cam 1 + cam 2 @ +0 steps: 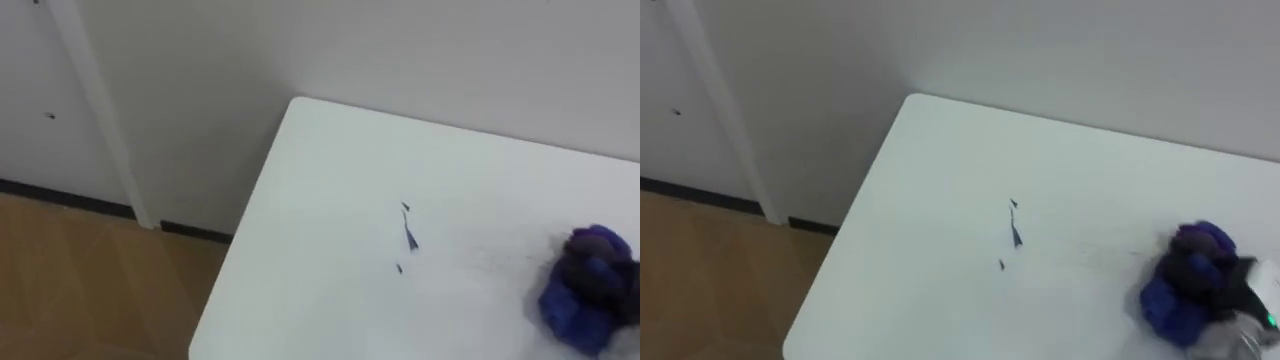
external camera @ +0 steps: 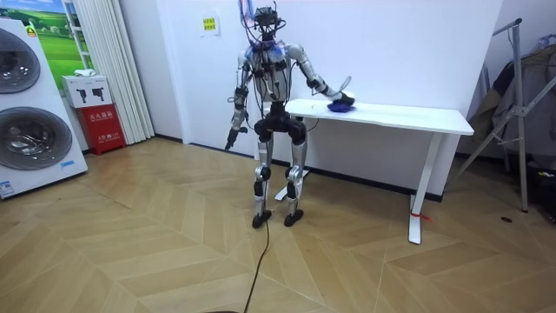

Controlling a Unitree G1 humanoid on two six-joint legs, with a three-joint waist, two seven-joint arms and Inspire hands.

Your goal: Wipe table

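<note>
- Crumpled blue and purple cloth (image 1: 1185, 285) lies bunched up on the white rectangular table surface (image 1: 940, 200), well in from the left edge and clear of the far edge that runs along the wall
- Right hand (image 1: 1250, 300) comes in from the lower right and sits against the cloth's right side, touching it; whether it grips the cloth or only presses on it cannot be told
- Small dark streaks (image 1: 1015, 235) mark the surface between the cloth and the left edge, apart from the cloth and well short of the far left corner
- In the room view the robot stands upright on the wooden herringbone floor (image 2: 174, 252) at the end of the surface on the room view's left, its right arm stretched out over the top to the cloth
- Left hand (image 2: 230, 136) hangs beside the hip, away from the surface; how it is set cannot be told
- Two white front-loading washing machines (image 2: 26, 130) stand at the room view's left, well apart from the robot
</note>
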